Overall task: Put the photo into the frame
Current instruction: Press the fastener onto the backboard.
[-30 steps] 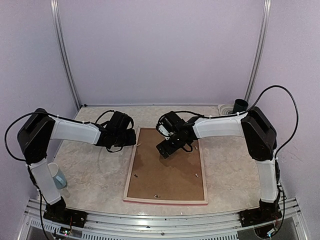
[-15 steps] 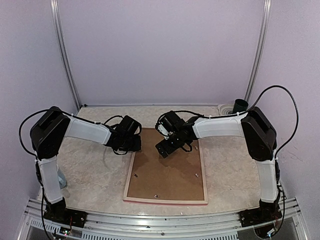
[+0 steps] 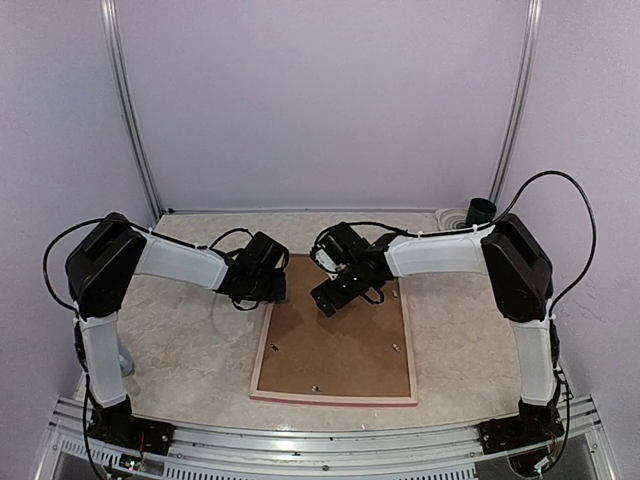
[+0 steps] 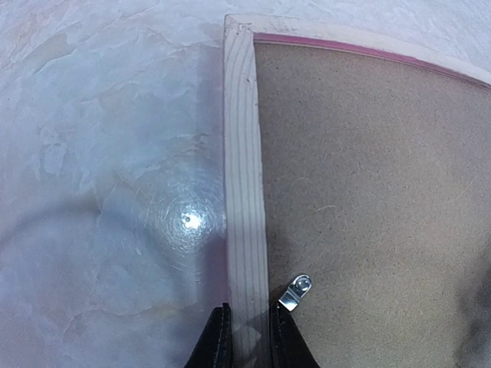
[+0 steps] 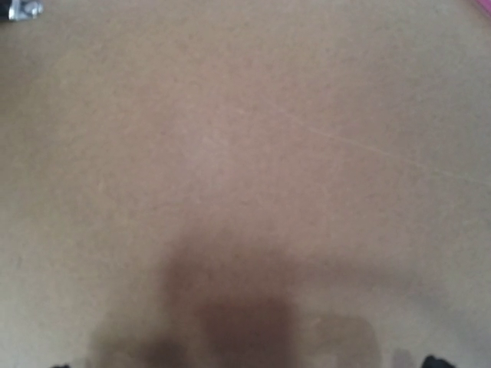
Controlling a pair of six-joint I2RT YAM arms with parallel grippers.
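Observation:
The frame (image 3: 262,352) lies face down on the table, pale wood back up, with the brown backing board (image 3: 335,345) set in it. The photo is hidden. My left gripper (image 3: 273,291) is at the frame's far left corner. In the left wrist view my left gripper (image 4: 247,339) is shut across the pale left rail (image 4: 242,153), one fingertip on each side, beside a metal clip (image 4: 298,290). My right gripper (image 3: 331,299) is down on the far part of the board. The right wrist view shows only blurred board (image 5: 245,115), with dark tips at the bottom corners, spread wide.
The table top is marbled (image 3: 190,340). A dark cup (image 3: 481,211) stands at the back right corner. A pale mug (image 3: 121,356) sits behind the left arm's base. Small metal clips (image 3: 397,348) dot the board's edges.
My left gripper has moved right from the bare table onto the frame's left rail. The frame's near end has shifted slightly right. The right arm has not moved.

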